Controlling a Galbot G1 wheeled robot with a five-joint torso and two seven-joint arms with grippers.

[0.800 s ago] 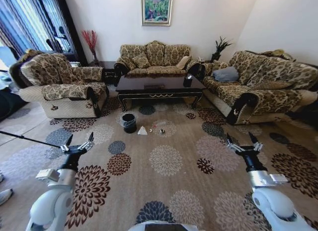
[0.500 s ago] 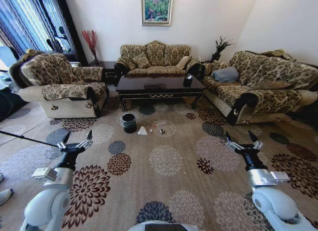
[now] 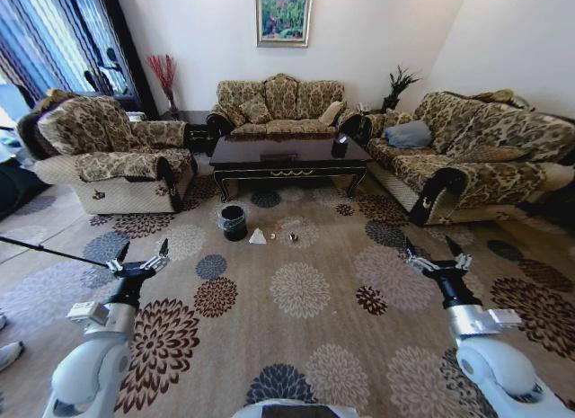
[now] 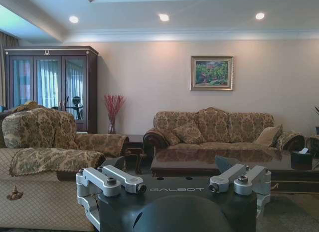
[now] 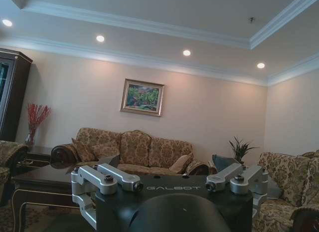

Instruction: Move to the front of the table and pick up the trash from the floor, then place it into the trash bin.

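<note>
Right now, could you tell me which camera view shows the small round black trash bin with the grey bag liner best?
The head view shows it best: the small round black trash bin stands whole on the carpet, before the glossy dark coffee table, left of the trash. Both wrist views look over the table at the sofas, above floor level, so they give nothing of the bin.

Left pincer (image 3: 141, 255) held forward at raised height, fingers spread, empty; right pincer (image 3: 435, 251) mirrored opposite, fingers spread, empty; both arms extended ahead.

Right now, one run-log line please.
left end effector open, raised | right end effector open, raised | trash on carpet beside trash bin | table ahead
</note>
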